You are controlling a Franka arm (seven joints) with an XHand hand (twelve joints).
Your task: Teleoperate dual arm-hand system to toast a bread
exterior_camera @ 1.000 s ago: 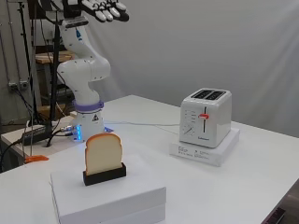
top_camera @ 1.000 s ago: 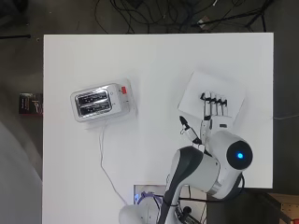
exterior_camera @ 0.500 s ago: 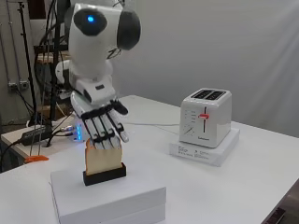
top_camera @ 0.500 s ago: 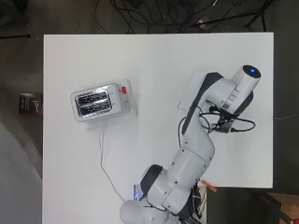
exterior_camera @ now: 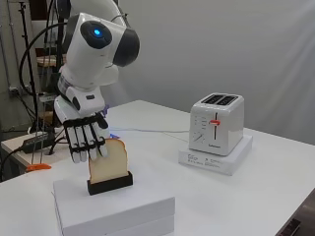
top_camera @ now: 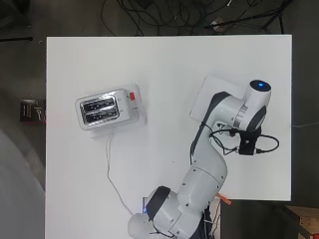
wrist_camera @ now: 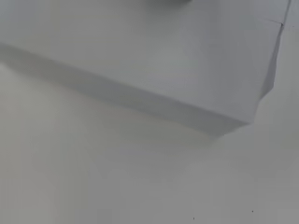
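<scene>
A slice of bread stands upright in a black holder on a white box (at about three o'clock on the table seen from overhead). The robot hand hangs fingers-down, straight and side by side, against the slice's near face; whether it grips cannot be told. The toaster sits well apart, near nine o'clock.
</scene>
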